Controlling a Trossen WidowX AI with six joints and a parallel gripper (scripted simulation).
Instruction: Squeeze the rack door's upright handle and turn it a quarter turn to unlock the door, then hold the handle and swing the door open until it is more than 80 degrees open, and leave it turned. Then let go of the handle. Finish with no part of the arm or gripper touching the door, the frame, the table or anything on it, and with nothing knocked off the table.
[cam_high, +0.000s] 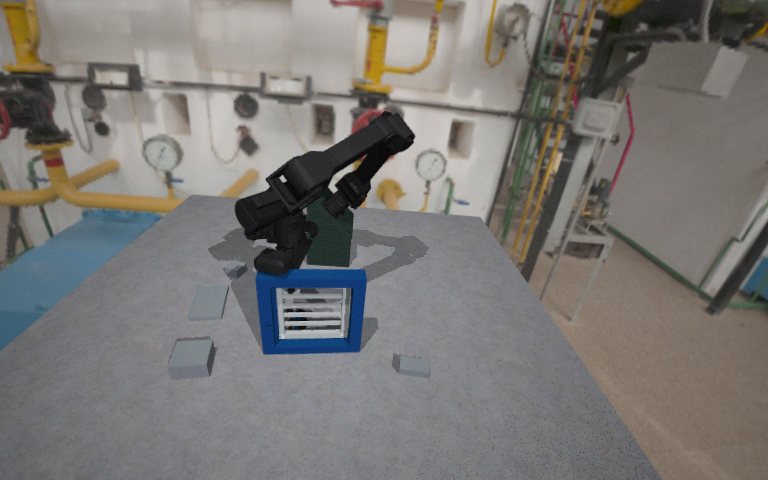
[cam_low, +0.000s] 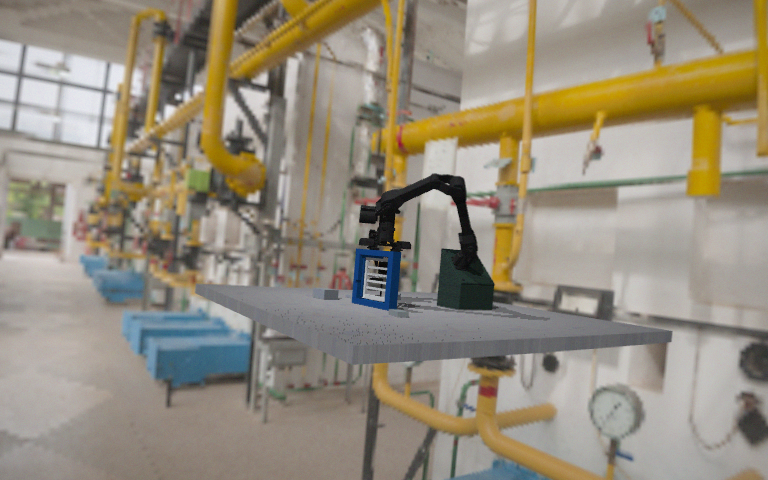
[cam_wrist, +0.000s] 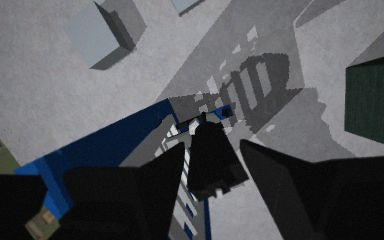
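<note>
The blue frame (cam_high: 359, 316) (cam_low: 395, 277) (cam_wrist: 100, 137) stands on the table. Its white slatted door (cam_high: 342, 314) (cam_low: 375, 283) spans the opening in the top view and looks shut or nearly shut; the exact angle is unclear. My gripper (cam_high: 289, 249) (cam_low: 386, 247) (cam_wrist: 211, 145) points down at the frame's left end, on the robot's side. It is open, with one finger on each side of the black upright handle (cam_wrist: 215, 162). A small blue bar (cam_wrist: 221, 112) sticks out low behind the handle. The fingertips are hidden behind the frame in the top view.
The dark green base block (cam_high: 331, 243) (cam_low: 464, 285) (cam_wrist: 367, 100) stands behind the frame. Grey blocks (cam_high: 190, 357) (cam_high: 414, 366) (cam_wrist: 97, 37) lie at both sides of the frame. A flat grey plate (cam_high: 209, 301) and a small block (cam_high: 234, 268) lie farther back left.
</note>
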